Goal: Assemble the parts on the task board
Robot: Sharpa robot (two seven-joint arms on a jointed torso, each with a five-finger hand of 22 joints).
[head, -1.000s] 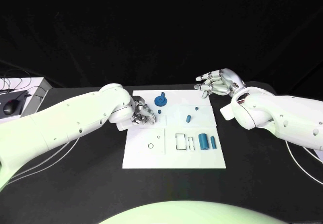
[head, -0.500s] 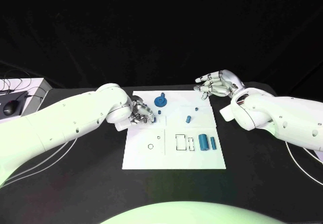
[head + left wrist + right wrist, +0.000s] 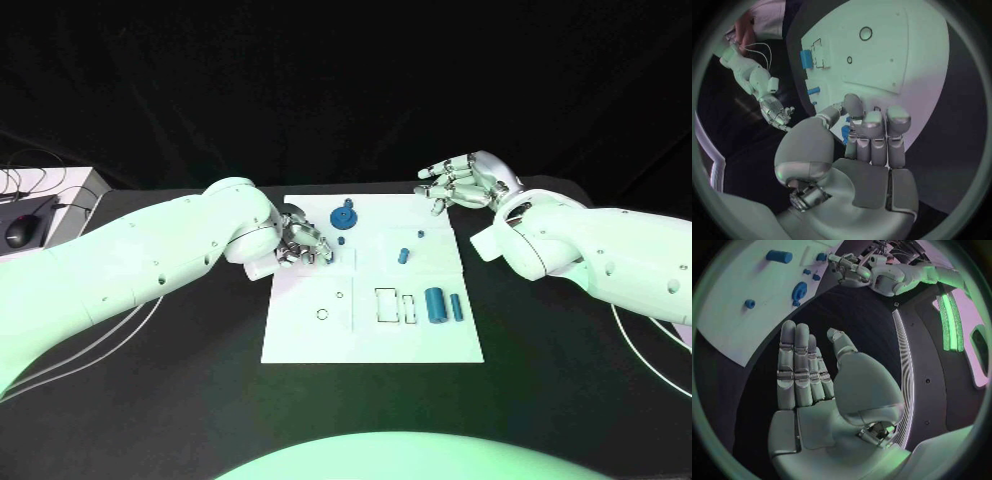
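Note:
The white task board (image 3: 372,335) lies in the middle of the table. My left hand (image 3: 306,243) hovers at the board's left edge with its fingers curled in. A small blue part (image 3: 348,238) lies at its fingertips; in the left wrist view this small blue part (image 3: 846,134) sits between thumb and fingers, and I cannot tell whether it is pinched. A blue gear-like part (image 3: 343,216) stands just beyond it. Two blue cylinders (image 3: 436,304) lie at the board's right side. My right hand (image 3: 459,182) hovers at the far right corner, fingers straight, palm empty.
Two tiny blue parts (image 3: 405,254) lie mid-board, with drawn outlines and small rings (image 3: 323,313) nearer to me. A pale box with cables and a mouse (image 3: 20,230) sit at the table's far left. The right wrist view shows the gear-like part (image 3: 799,291) and my left hand (image 3: 856,267).
My left hand has edged slightly up and to the left. My right hand has hardly moved. The parts on the board have not moved.

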